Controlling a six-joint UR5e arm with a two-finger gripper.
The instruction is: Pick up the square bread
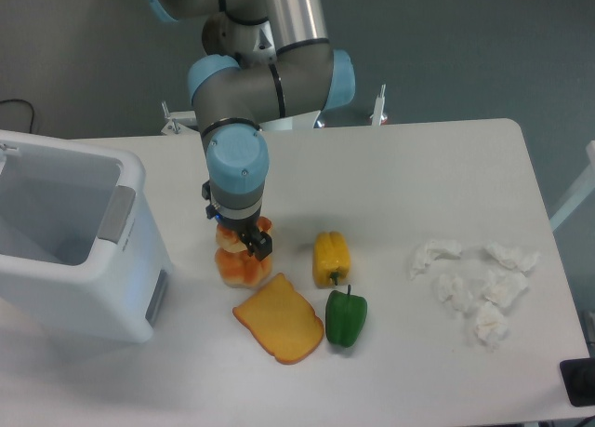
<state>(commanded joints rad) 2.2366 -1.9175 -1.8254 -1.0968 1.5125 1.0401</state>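
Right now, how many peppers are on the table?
2. The yellow pepper stands right of the bread rolls; the green pepper lies just below it, beside the square bread. None seems hidden.

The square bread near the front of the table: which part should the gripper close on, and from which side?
The square bread lies flat, so come straight down and pinch across two opposite crust edges. Its near and left edges face bare table; the right corner sits close to the green pepper and the far corner close to the bread rolls, where the gripper now is. Keep the fingers off those corners.
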